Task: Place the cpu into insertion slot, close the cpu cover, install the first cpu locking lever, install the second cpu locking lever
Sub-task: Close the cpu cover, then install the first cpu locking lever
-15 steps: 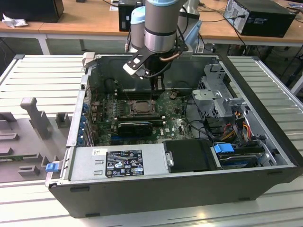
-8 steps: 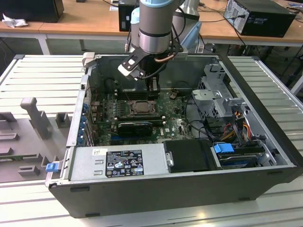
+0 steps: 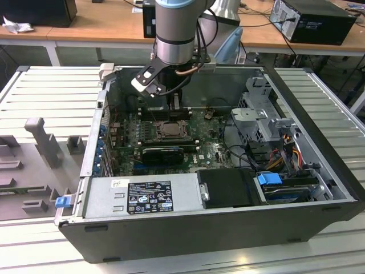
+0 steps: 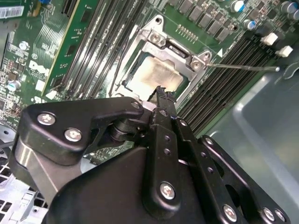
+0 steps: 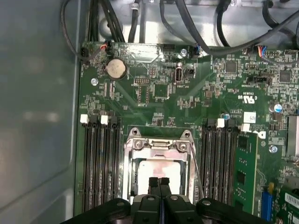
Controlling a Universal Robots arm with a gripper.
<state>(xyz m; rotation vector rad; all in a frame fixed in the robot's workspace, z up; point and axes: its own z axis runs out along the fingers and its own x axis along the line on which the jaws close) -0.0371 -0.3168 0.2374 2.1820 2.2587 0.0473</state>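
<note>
The cpu (image 5: 152, 169) (image 4: 152, 74), with a pale metal top, lies in the insertion slot (image 3: 170, 130) on the green motherboard. The silvery cpu cover (image 5: 158, 145) (image 4: 156, 42) lies flat over it, framing the chip in its window. A thin wire locking lever (image 5: 195, 165) (image 4: 243, 66) slants away from one side of the socket, out over the black memory slots. A second wire lever (image 4: 122, 53) runs along the opposite side. My gripper (image 5: 158, 181) (image 4: 163, 92) (image 3: 174, 104) hovers just above the chip's edge, fingers shut together with nothing between them.
The board sits deep in an open computer case (image 3: 188, 228). Memory slots (image 5: 100, 163) (image 5: 217, 158) flank the socket. A card (image 3: 162, 153), a power supply (image 3: 142, 197), a drive cage (image 3: 259, 117) and loose cables (image 5: 196, 28) stand around it.
</note>
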